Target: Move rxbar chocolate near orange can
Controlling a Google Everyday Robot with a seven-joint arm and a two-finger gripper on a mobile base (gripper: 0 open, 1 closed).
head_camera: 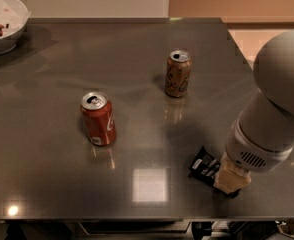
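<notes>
The rxbar chocolate (203, 167), a flat black wrapper with a small white label, lies on the grey table (52, 184) near its front right edge. Its right part is hidden under my arm. My gripper (230, 180) is low over the bar's right end, with only its tan fingertip part showing below the white wrist. The orange can (178, 73), dull brownish-orange with a silver top, stands upright further back, well apart from the bar.
A bright red can (98, 118) stands upright left of centre. A white bowl (4, 31) with some food in it sits at the back left corner. The table's front edge runs just below the bar. My large white arm (277, 104) covers the right side.
</notes>
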